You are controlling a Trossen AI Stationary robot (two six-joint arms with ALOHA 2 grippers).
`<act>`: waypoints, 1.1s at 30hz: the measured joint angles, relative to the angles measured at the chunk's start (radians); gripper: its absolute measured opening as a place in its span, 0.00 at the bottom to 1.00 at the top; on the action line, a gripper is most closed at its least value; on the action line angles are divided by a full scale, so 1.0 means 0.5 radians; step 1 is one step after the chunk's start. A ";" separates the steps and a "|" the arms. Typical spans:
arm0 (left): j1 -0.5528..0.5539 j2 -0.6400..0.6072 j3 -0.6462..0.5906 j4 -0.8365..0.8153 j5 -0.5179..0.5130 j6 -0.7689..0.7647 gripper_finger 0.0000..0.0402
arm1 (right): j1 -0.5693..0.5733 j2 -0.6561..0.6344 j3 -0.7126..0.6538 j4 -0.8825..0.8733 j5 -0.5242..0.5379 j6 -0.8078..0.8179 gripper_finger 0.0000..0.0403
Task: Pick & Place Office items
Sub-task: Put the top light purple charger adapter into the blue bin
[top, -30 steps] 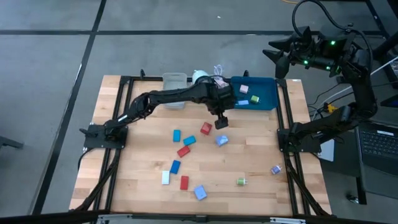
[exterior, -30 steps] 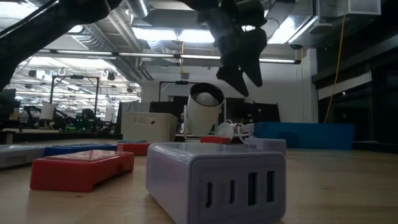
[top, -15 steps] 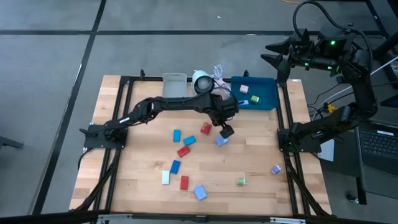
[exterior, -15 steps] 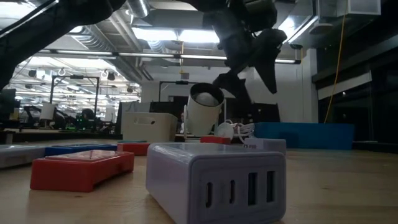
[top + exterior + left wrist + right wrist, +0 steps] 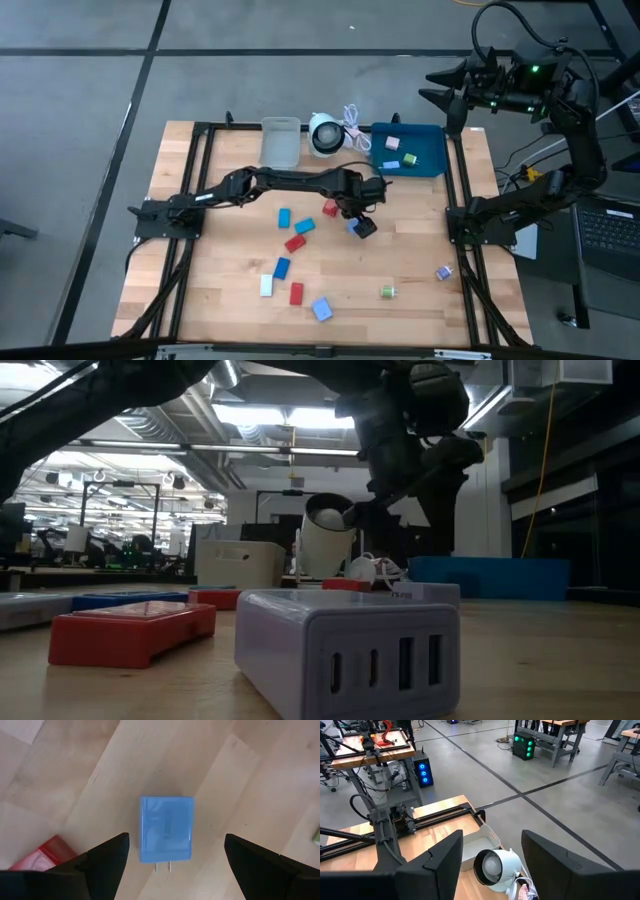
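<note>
My left gripper [image 5: 362, 225] is open and low over a light-blue block [image 5: 166, 835] with two prongs that lies flat near the table's middle. Its fingers stand on either side of the block without touching it. A red block [image 5: 331, 208] lies just beside it. Several more red, blue, white and light-blue blocks lie flat toward the near left, among them a red one [image 5: 295, 243] and a light-blue one [image 5: 321, 309]. A green bit [image 5: 387, 292] and a purple bit [image 5: 443, 272] lie near right. My right gripper [image 5: 491, 840] is open, raised beyond the table's far right corner [image 5: 450, 95].
A grey bin [image 5: 281, 140], a white round black-faced object [image 5: 325, 133] with its cord [image 5: 352, 115] and a blue tray [image 5: 428, 150] holding a few small pieces line the far edge. In the low view a pale charger block [image 5: 345, 650] stands close to the camera.
My left gripper has moved from near the blue tray toward the table's near edge and slightly right, and has come down over the light-blue block. It has turned on the way, and its fingers have stayed open. No block has moved.
</note>
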 joint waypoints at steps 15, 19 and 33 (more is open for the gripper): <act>-0.123 0.208 0.013 0.025 0.044 0.071 0.80 | 0.001 0.026 0.001 0.001 0.007 0.217 0.52; -0.128 0.229 0.011 0.041 -0.027 0.059 0.80 | 0.002 0.047 0.002 0.002 0.008 0.218 0.52; -0.086 0.219 0.005 0.219 -0.037 -0.013 0.80 | 0.002 0.125 0.002 -0.002 -0.066 0.210 0.52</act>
